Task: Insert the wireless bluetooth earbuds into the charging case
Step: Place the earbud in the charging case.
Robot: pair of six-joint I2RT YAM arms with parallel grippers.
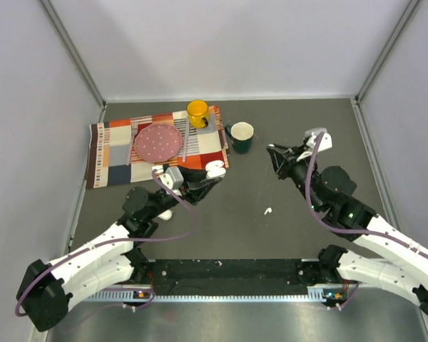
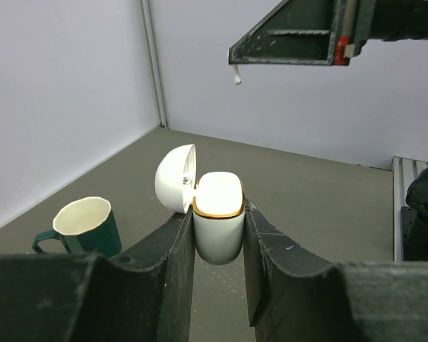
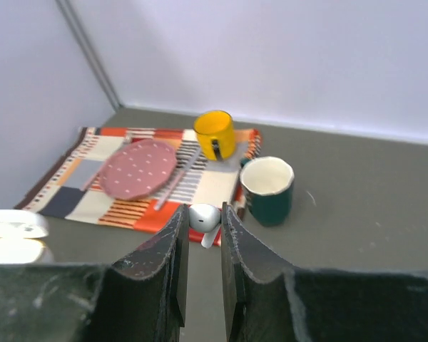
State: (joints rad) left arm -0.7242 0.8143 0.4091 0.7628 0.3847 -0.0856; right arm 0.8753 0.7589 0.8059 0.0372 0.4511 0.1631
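My left gripper (image 2: 219, 214) is shut on the charging case (image 2: 218, 228), a white pebble-shaped case held upright with its lid (image 2: 176, 178) swung open to the left. From above, the case (image 1: 215, 169) sits at the mat's near right corner. My right gripper (image 3: 202, 215) is shut on one white earbud (image 3: 203, 216), stem pointing down. It hovers to the right of the case, near the green mug; in the left wrist view the stem (image 2: 237, 75) hangs from the right gripper's fingers (image 2: 285, 44). A second earbud (image 1: 268, 211) lies on the table between the arms.
A patchwork mat (image 1: 114, 160) at back left carries a pink dotted plate (image 1: 157, 141), cutlery and a yellow mug (image 1: 197, 112). A dark green mug with a white rim (image 1: 241, 135) stands just right of the mat. Grey walls enclose the table.
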